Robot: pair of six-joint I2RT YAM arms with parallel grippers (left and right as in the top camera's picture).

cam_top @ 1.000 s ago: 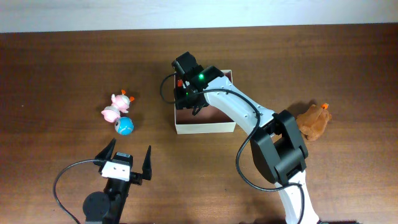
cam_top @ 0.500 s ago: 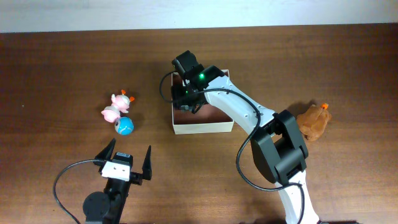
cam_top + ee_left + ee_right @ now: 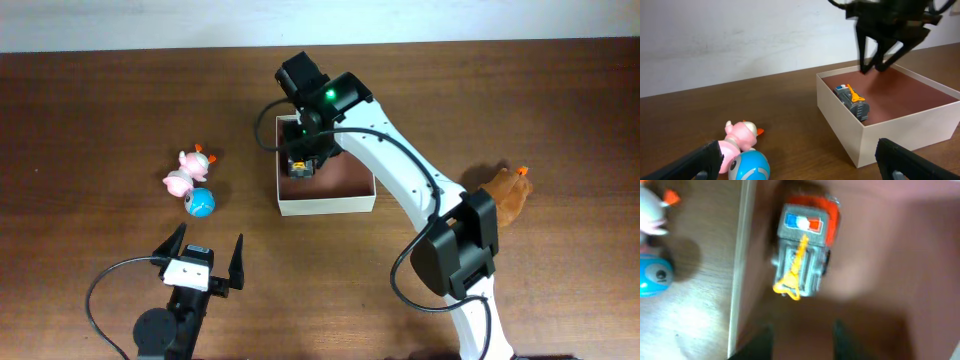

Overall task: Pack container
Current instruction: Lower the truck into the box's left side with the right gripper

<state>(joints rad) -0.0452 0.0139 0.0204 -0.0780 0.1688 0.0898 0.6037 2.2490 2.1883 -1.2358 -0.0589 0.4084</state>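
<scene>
The container (image 3: pixel 325 206) is a square shallow box with cream walls and a pinkish-brown inside; it also shows in the left wrist view (image 3: pixel 840 117) and the right wrist view (image 3: pixel 737 280). A grey and orange toy truck (image 3: pixel 298 165) lies inside near its left wall, seen too in the left wrist view (image 3: pixel 852 101) and the right wrist view (image 3: pixel 802 250). My right gripper (image 3: pixel 308 148) is open and empty above the truck; its fingers (image 3: pixel 801 342) look blurred. My left gripper (image 3: pixel 202 258) is open and empty near the front edge, its fingertips (image 3: pixel 800 162) spread wide.
A pink duck toy (image 3: pixel 186 170) and a blue ball toy (image 3: pixel 201 203) lie left of the box, both also in the left wrist view (image 3: pixel 740 137) (image 3: pixel 749 166). A brown chicken toy (image 3: pixel 505 195) lies right of the box.
My right gripper has partly closed above the toy truck, which lies in the box, and has lifted away from it. The left arm has not moved.
</scene>
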